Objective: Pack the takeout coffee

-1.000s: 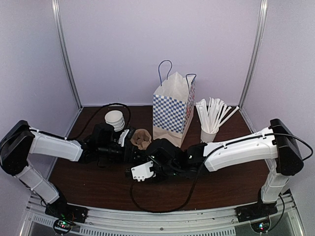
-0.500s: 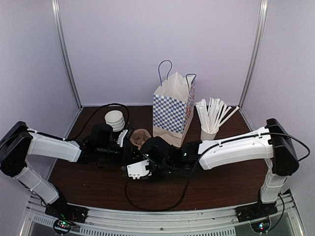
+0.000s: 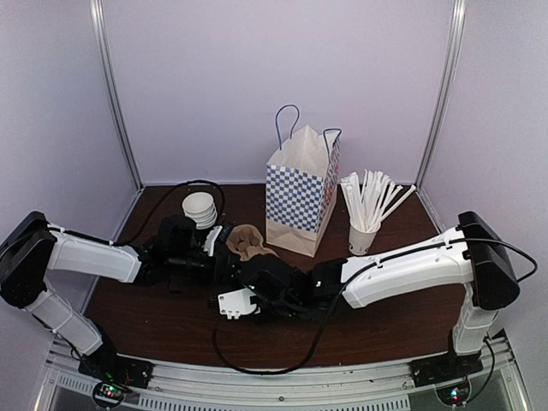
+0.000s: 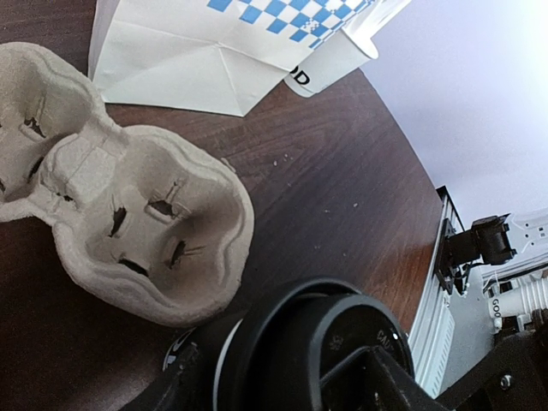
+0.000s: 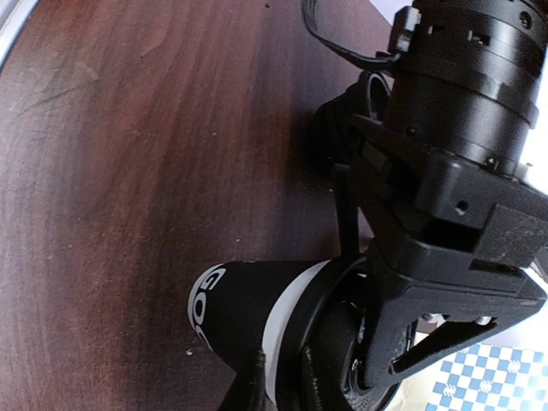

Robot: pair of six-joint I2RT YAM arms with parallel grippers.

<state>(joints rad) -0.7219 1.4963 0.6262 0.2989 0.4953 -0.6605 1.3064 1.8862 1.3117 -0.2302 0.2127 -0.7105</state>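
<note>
The takeout coffee [image 5: 248,321] is a black cup with pale print and a black lid [image 4: 342,338]. It is tilted low over the dark table. My left gripper [image 4: 282,377] is shut on it at the lid end, with one finger across the lid top. My right gripper [image 5: 281,381] meets it from the other side, its two fingertips [image 5: 255,377] close together at the lid rim. In the top view both grippers, left [image 3: 228,259] and right [image 3: 248,282], meet front of centre and hide the cup.
A brown pulp cup carrier [image 3: 247,241] lies just behind the grippers and shows in the left wrist view [image 4: 128,214]. The checkered bag [image 3: 301,184] stands behind it. A white cup of sticks [image 3: 364,231] is to its right. A stack of lidless cups [image 3: 200,208] is back left.
My right arm has moved only slightly and is still beside the left gripper and the cup. The left arm has hardly moved.
</note>
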